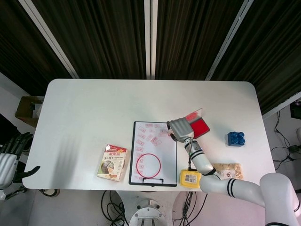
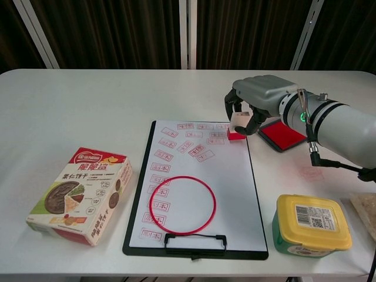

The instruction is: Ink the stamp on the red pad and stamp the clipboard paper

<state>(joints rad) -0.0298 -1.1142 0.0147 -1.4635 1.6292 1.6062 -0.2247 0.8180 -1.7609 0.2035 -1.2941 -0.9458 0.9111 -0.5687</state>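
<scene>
The clipboard [image 2: 257, 205] lies mid-table; its white paper [image 2: 235, 176] carries several red stamp marks and a loose red ring [image 2: 182, 204]. My right hand [image 2: 254, 101] grips the stamp [image 2: 237, 128], a pale block with a red base, low over the paper's upper right corner; whether it touches the paper I cannot tell. The red ink pad [image 2: 286, 134] lies just right of that hand. From above, the right hand [image 1: 178, 128] sits between the clipboard [image 1: 132, 155] and the pad [image 1: 201, 126]. My left hand [image 1: 8, 161] hangs off the table's left edge, fingers apart, holding nothing.
A snack box [image 2: 79, 194] lies left of the clipboard. A yellow tub [image 2: 311, 226] stands at its lower right, with a snack packet [image 1: 229, 170] beyond it. A blue block [image 1: 236, 138] sits at the far right. Faint red smudges [image 2: 309, 172] mark the table.
</scene>
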